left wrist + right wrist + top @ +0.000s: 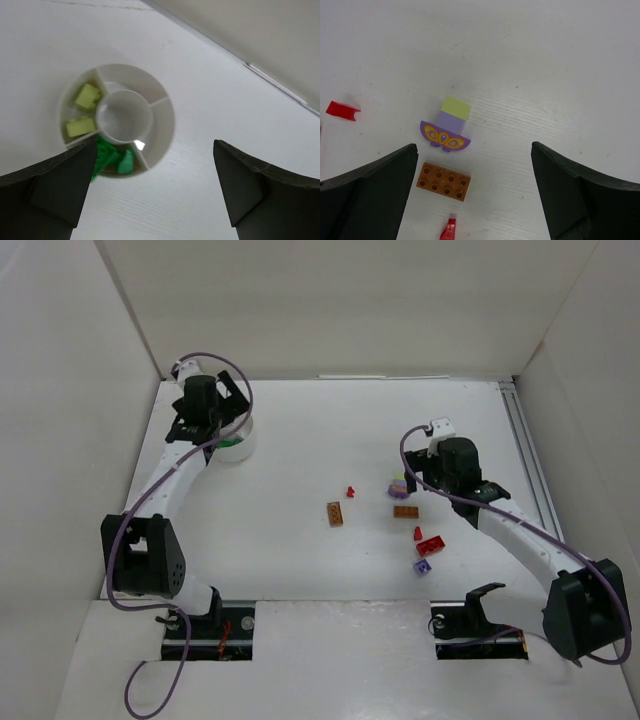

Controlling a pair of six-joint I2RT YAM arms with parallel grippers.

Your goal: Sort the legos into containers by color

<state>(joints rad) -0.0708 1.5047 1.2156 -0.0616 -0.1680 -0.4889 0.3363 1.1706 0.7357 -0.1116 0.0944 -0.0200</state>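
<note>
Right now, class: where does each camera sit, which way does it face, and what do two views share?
Top external: high behind the robot, looking down on the table; left arm and right arm show.
Left wrist: over the dish, facing down; left gripper open below.
Right wrist: over the orange-brown brick, facing down; right gripper open below.
Shared: top and right wrist both show that brick.

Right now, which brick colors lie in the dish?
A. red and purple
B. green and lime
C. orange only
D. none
B: the left wrist view shows green bricks and lime bricks in separate compartments of the dish.
</note>
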